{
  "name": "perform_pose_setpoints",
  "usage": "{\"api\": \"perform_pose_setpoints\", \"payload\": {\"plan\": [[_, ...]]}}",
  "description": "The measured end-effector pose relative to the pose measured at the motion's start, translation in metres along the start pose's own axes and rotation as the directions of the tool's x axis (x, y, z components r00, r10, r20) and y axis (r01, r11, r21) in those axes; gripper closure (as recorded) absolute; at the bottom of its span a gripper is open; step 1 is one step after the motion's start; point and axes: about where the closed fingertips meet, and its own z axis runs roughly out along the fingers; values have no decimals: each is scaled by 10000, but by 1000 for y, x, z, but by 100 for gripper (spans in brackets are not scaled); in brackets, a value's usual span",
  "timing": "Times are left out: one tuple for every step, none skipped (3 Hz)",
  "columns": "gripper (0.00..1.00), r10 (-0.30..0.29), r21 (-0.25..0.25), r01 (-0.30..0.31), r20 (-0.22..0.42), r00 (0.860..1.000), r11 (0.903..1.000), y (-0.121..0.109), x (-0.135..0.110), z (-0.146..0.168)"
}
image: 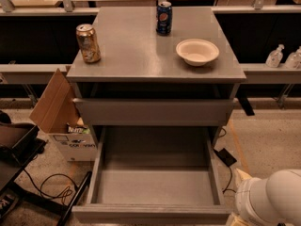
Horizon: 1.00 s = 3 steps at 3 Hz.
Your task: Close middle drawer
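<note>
The middle drawer of the grey cabinet is pulled far out toward me. Its bare grey tray is empty and its flat front lies near the bottom edge. The upper drawer front above it sticks out slightly. My white arm fills the bottom right corner. My gripper is mostly cut off by the bottom edge, just right of the drawer's front right corner.
On the cabinet top stand a gold can, a blue soda can and a cream bowl. An open cardboard box and cables are on the floor at left. A black plug lies at right.
</note>
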Motion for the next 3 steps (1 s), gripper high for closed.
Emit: {"api": "perform_pose_setpoints", "payload": {"plan": [[0, -375, -288, 379, 159, 9992, 9989, 26, 14, 39], [18, -651, -632, 660, 171, 9977, 9958, 56, 34, 91], [40, -847, -939, 860, 183, 9962, 9919, 79, 52, 134]]}}
